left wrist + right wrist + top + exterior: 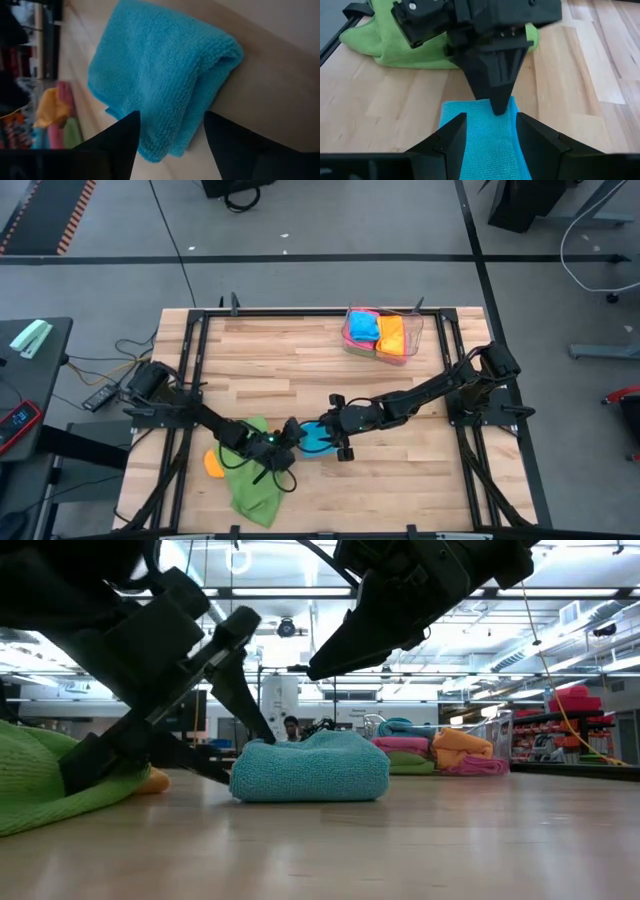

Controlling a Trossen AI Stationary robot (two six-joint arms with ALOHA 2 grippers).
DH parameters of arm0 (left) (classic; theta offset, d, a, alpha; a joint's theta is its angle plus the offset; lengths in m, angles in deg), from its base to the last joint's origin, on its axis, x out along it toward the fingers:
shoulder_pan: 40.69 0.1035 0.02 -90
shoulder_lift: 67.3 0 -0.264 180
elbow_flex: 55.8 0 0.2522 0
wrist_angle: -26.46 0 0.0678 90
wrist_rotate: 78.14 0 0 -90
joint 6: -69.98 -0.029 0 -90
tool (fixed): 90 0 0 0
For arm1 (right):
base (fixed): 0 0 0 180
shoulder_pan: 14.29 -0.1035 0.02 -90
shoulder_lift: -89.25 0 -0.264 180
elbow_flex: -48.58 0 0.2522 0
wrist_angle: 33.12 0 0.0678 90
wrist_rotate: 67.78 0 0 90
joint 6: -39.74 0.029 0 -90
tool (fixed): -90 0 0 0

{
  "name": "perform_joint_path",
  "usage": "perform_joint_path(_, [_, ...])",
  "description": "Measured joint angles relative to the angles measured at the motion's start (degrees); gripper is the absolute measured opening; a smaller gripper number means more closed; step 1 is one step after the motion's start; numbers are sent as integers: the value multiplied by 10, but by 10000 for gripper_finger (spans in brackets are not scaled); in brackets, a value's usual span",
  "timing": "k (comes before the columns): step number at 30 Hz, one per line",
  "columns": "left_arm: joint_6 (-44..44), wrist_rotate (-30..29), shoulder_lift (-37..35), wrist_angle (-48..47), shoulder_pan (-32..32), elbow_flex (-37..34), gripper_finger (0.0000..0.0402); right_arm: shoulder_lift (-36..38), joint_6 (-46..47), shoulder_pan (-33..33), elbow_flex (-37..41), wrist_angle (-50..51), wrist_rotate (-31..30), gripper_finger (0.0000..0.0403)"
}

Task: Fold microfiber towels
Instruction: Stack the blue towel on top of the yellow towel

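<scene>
Toward the near left of the tabletop (300, 350) I see a crumpled green towel (250, 480) with an orange towel (213, 464) peeking out just beyond its left edge. My left arm reaches across that green cloth, and the left hand (287, 442) sits at the left edge of the folded sky-blue towel (316, 438). From the left wrist camera its two fingers (117, 145) stand parted, one on either side of the blue towel's near edge, with cloth showing between them; I cannot tell whether they press it or only straddle it. In the low view the blue towel (310, 768) lies as a plump folded bundle flat on the wood, the left hand's dark fingers slanting down to its left side.

From the right side my right hand (335, 435) comes in over the same blue towel. The right wrist camera shows its fingers (445, 142) spread apart with the blue cloth (485, 145) lying between and below them, and the left hand's pointed tips meeting the towel's far end. In the low view the right hand hangs above the bundle, clear of it.

At the far right a clear plastic tray (410, 345) holds folded towels (378, 332) in blue, orange and pink, well apart from both hands.
</scene>
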Motion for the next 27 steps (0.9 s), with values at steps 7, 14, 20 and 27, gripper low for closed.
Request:
perform_joint_path(7, [-30, 67, 1, -3, 31, 0, 207, 0, 7, -2, 0, -1, 0, 180])
perform_joint_path(14, [-45, 125, 1, -10, 62, 0, 173, 2, 17, -15, 0, 0, 0, 180])
perform_joint_path(20, [-30, 149, 1, -18, 70, 0, 116, 27, 20, -41, 0, 2, -8, 180])
perform_joint_path(27, [71, 152, -3, -22, 74, -2, 20, 16, 8, -84, 0, 9, -78, 180])
